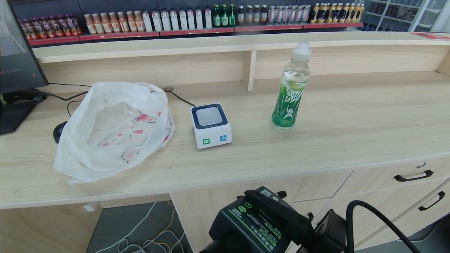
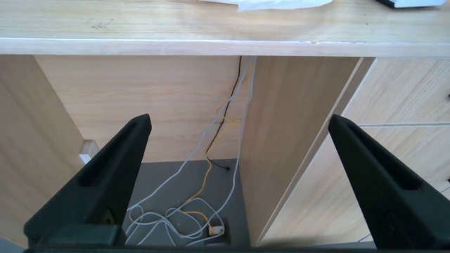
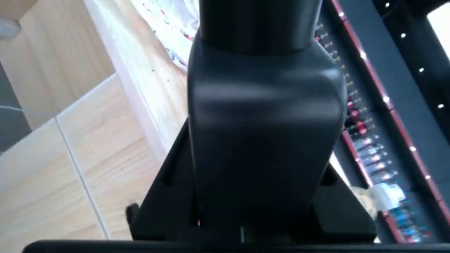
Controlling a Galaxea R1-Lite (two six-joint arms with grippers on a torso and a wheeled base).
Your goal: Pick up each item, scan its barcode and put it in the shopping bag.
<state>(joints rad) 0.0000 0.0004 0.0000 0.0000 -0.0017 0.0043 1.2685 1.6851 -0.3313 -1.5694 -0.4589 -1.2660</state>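
The bottle [image 1: 291, 92] is clear plastic with a white cap and a green label bearing white figures; it stands upright on the table [image 1: 316, 147], well apart from the scanner [image 1: 211, 125] on that box's right; the scanner is a white cube with a dark-framed window on top; just beside it on the left lies the shopping bag [image 1: 114, 128], thin white plastic with red print, crumpled, mouth gaping. The left gripper [image 2: 240, 123] hangs below the table edge with its jaws spread wide, holding nothing; the right arm [image 1: 260, 221] sits low before the drawers; its jaws are closed on something.
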